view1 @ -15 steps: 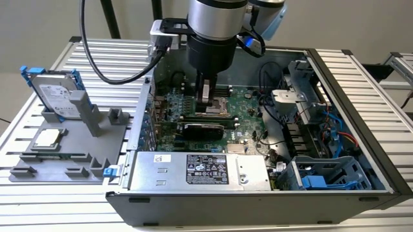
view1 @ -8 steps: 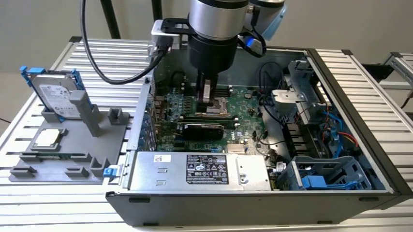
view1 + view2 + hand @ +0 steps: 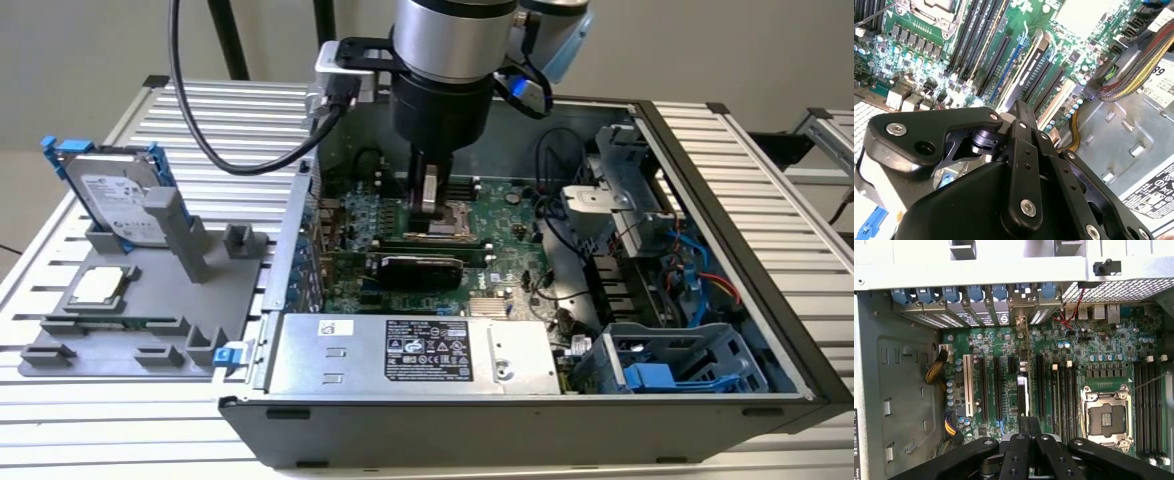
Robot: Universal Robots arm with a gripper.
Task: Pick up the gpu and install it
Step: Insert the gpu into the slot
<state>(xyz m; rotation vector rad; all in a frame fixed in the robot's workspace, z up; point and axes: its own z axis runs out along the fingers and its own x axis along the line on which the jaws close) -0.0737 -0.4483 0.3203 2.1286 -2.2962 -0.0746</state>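
While the claw (image 3: 434,205) hangs inside the open computer case (image 3: 534,440), its fingers are drawn together with no gap visible between them in both wrist views, and nothing is seen clamped in them; in the exterior view the tip stands above and apart from the gpu (image 3: 420,268). The gpu stands upright on edge in an expansion slot of the motherboard (image 3: 514,215), black cooler facing the power supply (image 3: 414,355); in the first wrist view it appears edge-on (image 3: 1023,395), running from just ahead of the claw (image 3: 1029,421) toward the row of blue bracket clips (image 3: 999,292) at the rear wall. Whether the card is fully seated cannot be told.

Hazards, as a judgement:
- Partial seating: if one end of the card sits higher than the other, any downward contact could tilt it in the slot and strain the connector.
- Off-centre contact: the card's upper edge is thin; a closed claw meeting it off-line could slide off onto neighbouring slots or the open CPU socket (image 3: 1104,415).
- Bracket misalignment: an end bracket not dropped into its opening would hold the card up.
- Cable snag: the bundled cables (image 3: 1134,65) lie near the arm's path.

The hard drive (image 3: 118,195) and the CPU chip (image 3: 104,285) rest in the grey fixture (image 3: 160,340) on the desk (image 3: 200,100), well apart from the case.
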